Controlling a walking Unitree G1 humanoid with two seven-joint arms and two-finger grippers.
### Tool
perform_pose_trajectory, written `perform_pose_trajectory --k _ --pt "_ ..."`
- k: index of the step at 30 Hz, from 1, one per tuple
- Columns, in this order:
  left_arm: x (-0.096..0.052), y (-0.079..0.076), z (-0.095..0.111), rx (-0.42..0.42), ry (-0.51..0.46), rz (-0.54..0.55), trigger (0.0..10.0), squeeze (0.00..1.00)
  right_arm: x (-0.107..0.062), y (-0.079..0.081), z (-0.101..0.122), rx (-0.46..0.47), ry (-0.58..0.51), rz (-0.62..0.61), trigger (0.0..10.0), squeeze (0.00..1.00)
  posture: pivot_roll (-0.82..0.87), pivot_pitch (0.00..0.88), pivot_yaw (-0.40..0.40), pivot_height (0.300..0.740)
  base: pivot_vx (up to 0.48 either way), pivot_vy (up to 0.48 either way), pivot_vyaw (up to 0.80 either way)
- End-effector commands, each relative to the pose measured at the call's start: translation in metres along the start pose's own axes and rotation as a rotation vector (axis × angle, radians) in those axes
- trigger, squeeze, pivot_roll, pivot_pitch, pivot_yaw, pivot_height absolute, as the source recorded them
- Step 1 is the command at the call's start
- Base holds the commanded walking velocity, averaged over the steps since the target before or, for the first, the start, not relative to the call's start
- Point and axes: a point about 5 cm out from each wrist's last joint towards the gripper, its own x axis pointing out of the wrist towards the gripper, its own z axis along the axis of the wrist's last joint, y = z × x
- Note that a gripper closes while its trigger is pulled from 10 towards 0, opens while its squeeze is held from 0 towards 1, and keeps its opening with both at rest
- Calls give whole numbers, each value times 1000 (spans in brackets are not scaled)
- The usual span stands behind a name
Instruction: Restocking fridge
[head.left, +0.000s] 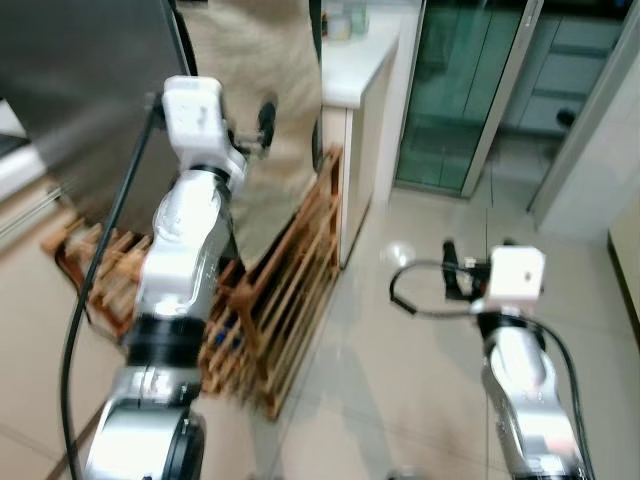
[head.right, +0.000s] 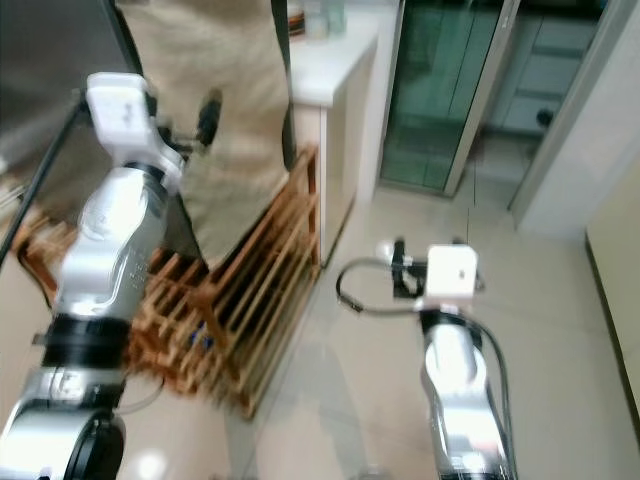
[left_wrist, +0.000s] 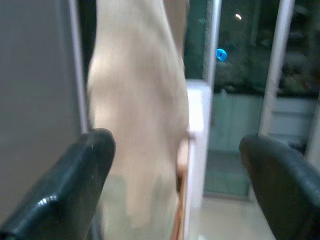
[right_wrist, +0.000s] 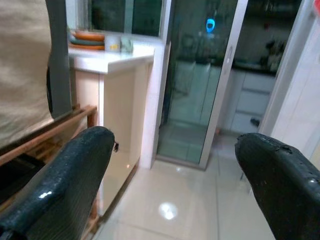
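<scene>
The robot appears to be at the approach step of restocking, both arms raised and nothing carried; the left pincer (head.left: 262, 125) is held high beside the dark grey metal fridge door (head.left: 70, 80) and in front of a hanging beige cloth (head.left: 260, 70), its fingers (left_wrist: 65, 185) spread apart and empty; the right pincer (head.left: 455, 268) hovers lower over the glossy cream tiled floor (head.left: 400, 370), likewise released with nothing between its fingers (right_wrist: 75, 175); a slatted brown wooden rack (head.left: 290, 290) leans beside the white tabletop (head.left: 355, 60); no item to stock can be made out; next, judging from this, the robot must find the goods and reach the fridge handle
</scene>
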Motion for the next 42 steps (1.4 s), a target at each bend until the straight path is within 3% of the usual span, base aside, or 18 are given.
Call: perform_pose_trajectory --k 1,4,7,10,13,15,20,31,36,40,42 --pt "-22 1 -2 -34 16 -26 10000 0 -4 1 11 12 -30 20 10000 0 -139 0 51 740 0 0 0" --pt "-42 -5 -8 -59 43 -22 10000 0 -6 -3 12 45 -19 3 10000 0 -112 0 33 740 0 0 0" --pt "-39 -17 14 -48 -35 4 10000 0 -1 1 24 102 -33 8 10000 0 -94 0 25 740 0 0 0" --pt "-43 -14 16 -40 -24 16 10000 0 -3 6 30 94 -49 43 10000 0 -92 0 24 740 0 0 0" --pt "-60 -1 5 -17 46 55 10000 0 -7 7 30 79 -37 71 10000 0 -85 0 22 740 0 0 0" --pt "-53 0 6 -24 33 88 10000 0 -3 6 28 79 -35 62 10000 0 -86 0 24 740 407 0 0" --pt "-19 -25 36 -9 -109 8 10000 0 15 10 39 71 -95 54 10000 0 -90 0 32 740 468 0 0" --pt "-5 -43 53 34 -188 -98 10000 0 24 11 35 61 -94 44 10000 0 -115 0 49 740 462 0 0" --pt "4 -43 65 18 -233 -77 10000 0 27 13 34 56 -92 52 10000 0 -116 0 52 740 460 0 0" --pt "11 -35 90 -35 -349 -33 10000 0 31 13 34 56 -94 54 10000 0 -119 0 51 740 115 0 0" --pt "15 -34 101 -11 -382 -28 10000 0 32 13 34 55 -95 54 10000 0 -119 0 50 740 0 0 0"
